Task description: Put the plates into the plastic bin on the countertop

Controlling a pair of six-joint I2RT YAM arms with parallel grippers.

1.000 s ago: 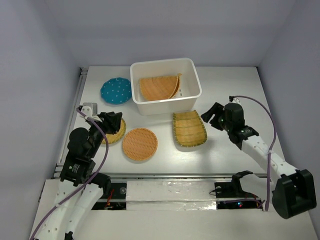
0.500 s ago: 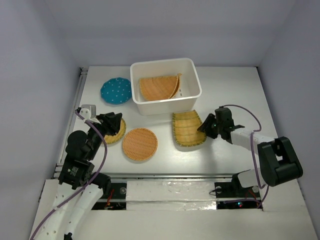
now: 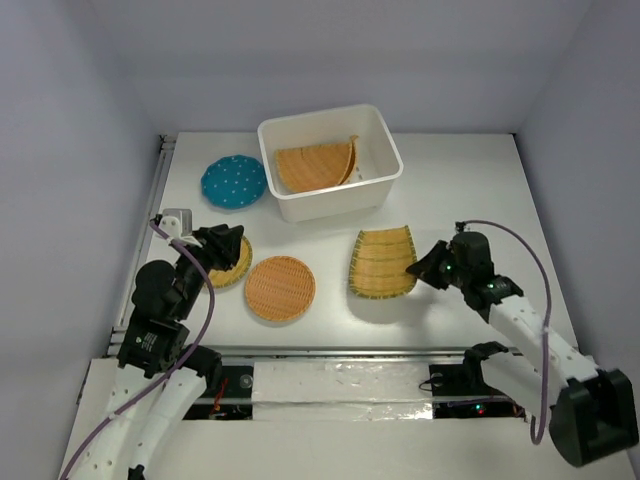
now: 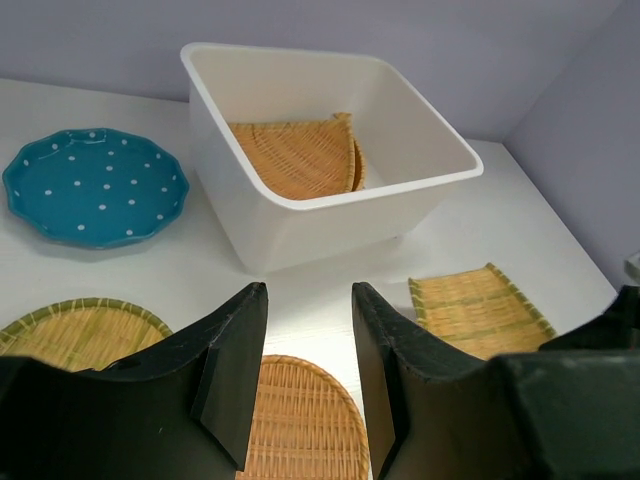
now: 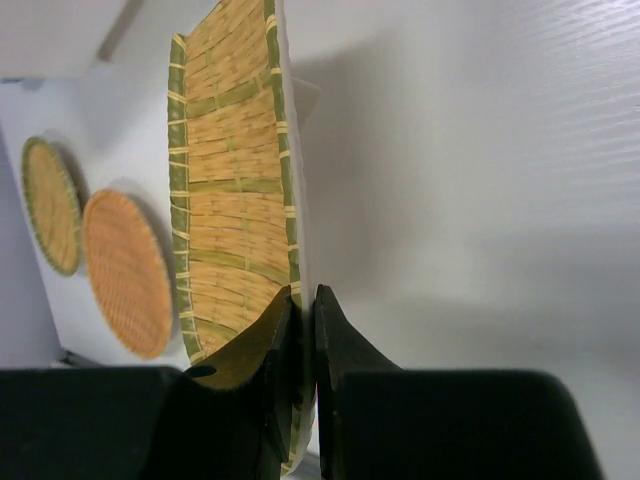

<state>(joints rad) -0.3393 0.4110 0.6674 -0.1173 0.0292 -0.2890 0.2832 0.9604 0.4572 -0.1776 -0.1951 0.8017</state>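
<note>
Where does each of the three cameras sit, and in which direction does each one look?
Top external: above and behind the arms, looking down on the countertop; both arms show, left pincer and right pincer.
Left wrist: on the left arm, facing forward to the plastic bin; its own open fingers frame the bottom.
Right wrist: on the right arm, looking along the scoop-shaped plate, whose rim its pincer pinches.
Shared: all three show the scoop-shaped plate and the round orange plate.

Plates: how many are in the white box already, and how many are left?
Two woven plates lie in the bin. The right end effector pinches the rim of the yellow-green plate. Left on the countertop: teal plate, orange round plate, green-rimmed round plate.
</note>
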